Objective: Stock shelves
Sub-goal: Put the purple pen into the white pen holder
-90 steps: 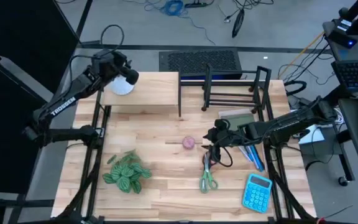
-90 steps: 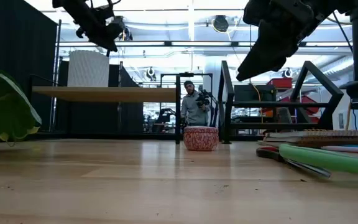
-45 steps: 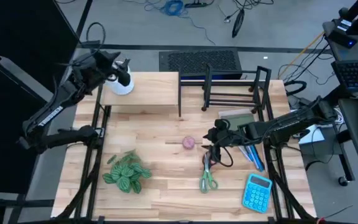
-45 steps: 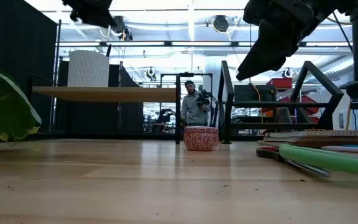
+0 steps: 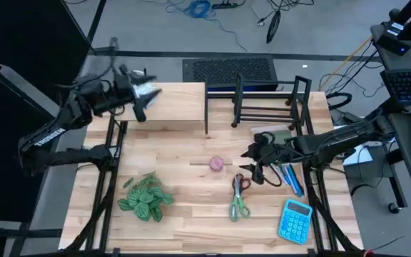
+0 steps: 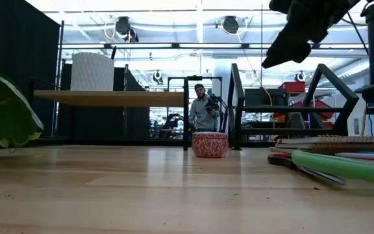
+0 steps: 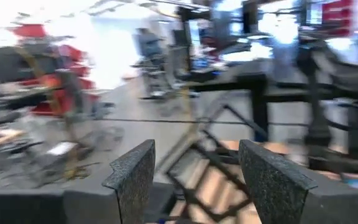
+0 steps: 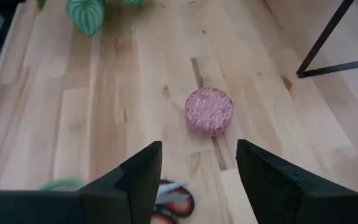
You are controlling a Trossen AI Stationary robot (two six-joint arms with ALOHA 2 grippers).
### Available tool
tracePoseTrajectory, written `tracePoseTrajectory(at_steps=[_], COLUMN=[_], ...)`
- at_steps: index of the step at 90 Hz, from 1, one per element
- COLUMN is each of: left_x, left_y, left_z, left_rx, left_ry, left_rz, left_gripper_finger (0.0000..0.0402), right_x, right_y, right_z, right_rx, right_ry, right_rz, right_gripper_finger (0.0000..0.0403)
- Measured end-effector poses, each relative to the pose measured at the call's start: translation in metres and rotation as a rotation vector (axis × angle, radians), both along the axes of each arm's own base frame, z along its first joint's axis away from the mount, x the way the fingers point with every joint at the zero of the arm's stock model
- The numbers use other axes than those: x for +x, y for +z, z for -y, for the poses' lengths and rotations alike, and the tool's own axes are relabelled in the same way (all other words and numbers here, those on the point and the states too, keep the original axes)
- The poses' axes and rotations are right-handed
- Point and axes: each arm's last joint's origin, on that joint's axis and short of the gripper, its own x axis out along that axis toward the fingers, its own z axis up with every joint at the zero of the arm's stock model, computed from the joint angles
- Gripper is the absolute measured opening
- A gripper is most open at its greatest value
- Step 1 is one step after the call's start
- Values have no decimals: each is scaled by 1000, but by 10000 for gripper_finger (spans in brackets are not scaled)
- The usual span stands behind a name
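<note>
The pale-wood shelf (image 5: 170, 103) stands at the far left of the table, and the black wire rack (image 5: 266, 100) stands to its right. A white ribbed vessel (image 6: 96, 71) stands upright on the wooden shelf's top, near its left end. My left gripper (image 7: 194, 165) is open and hovers over that end of the shelf (image 5: 143, 98), with nothing between its fingers. My right gripper (image 8: 197, 165) is open above the table's middle (image 5: 252, 161). A small pink round pot (image 8: 209, 111) sits on the table just beyond its fingers.
Green-handled scissors (image 5: 239, 200) and a blue calculator (image 5: 295, 220) lie near the front right. Notebooks and pens (image 5: 282, 153) lie under my right arm. A leafy plant (image 5: 146, 197) sits at the front left. A person (image 6: 204, 112) stands in the room behind the table.
My left gripper has risen away from the white vessel, out of the low view, and has turned to point toward the table's right. The vessel stays upright on the shelf. My right gripper has gone up and a little toward the table's right edge.
</note>
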Motion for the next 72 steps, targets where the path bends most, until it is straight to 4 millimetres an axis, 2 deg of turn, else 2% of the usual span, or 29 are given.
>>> tracePoseTrajectory(at_steps=[17,44,58,72], left_x=[45,114,139,156], left_y=[-21,-74,-103,-124], left_z=[19,55,76,95], left_rx=[-57,-127,-161,-157], left_ry=[-179,-316,-375,-402], left_rz=[-112,-348,-455,-503], left_gripper_finger=[219,219,219,219], right_x=[-7,-18,-19,-20], right_y=[-3,-11,-11,-12], right_z=[-9,-18,-21,-22], right_rx=[5,16,17,20], right_ry=[37,45,54,54], right_rz=[-58,-168,-174,-175], right_gripper_finger=[189,189,189,189])
